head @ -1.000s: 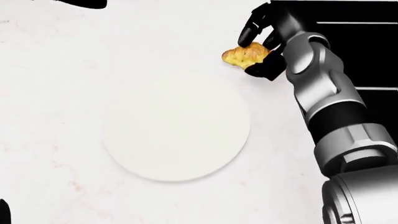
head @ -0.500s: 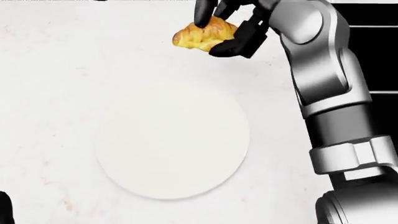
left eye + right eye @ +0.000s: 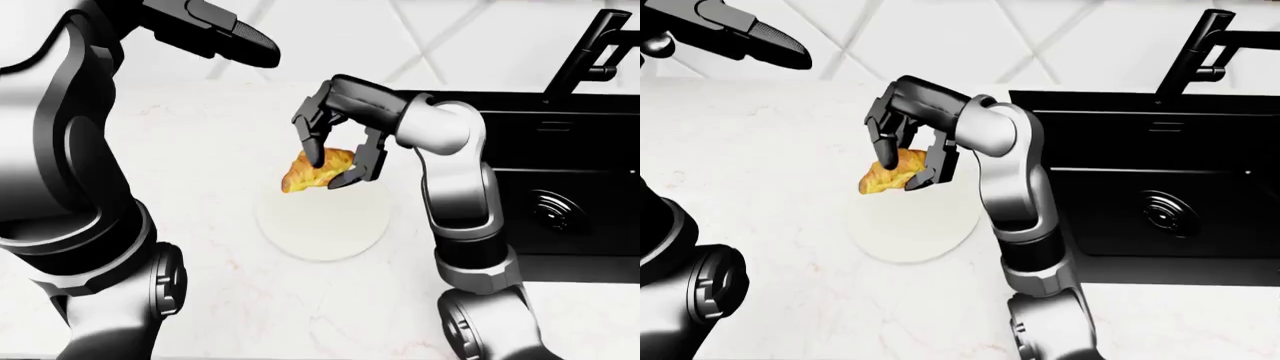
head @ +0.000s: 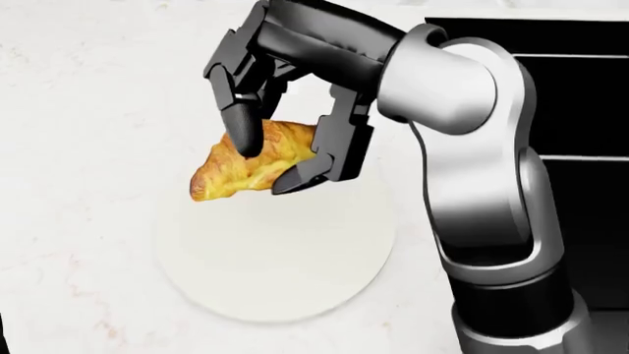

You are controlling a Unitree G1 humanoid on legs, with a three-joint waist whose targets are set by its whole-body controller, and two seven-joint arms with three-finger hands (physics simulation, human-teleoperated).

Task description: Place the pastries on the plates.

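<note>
- One croissant [image 4: 251,166] is hanging in the right hand [image 4: 280,158], whose black fingers [image 4: 241,125] are clenching it from two sides above the upper left rim of the white plate [image 4: 285,269]; it is not touching the plate.
- The pastry is probably very light and flaky, so a gentle pinch across its thick middle, as here, is likely suiting it better than a hold on the tapered tip, which could crumble or snap.
- Its glazed crust may be slipping a little against hard fingers; it is tilting, the lower end pointing to the left of the head view.
- The left hand [image 3: 225,34] is hovering high at the top left of the left-eye view, fingers stretched out and holding nothing.
- The plate is lying flat on a pale marbled counter [image 4: 79,110], smooth and level.
- A black sink [image 3: 1160,195] with a black tap [image 3: 1200,45] is sitting to the right of the plate, and a white tiled wall [image 3: 1040,37] is running along the top.
</note>
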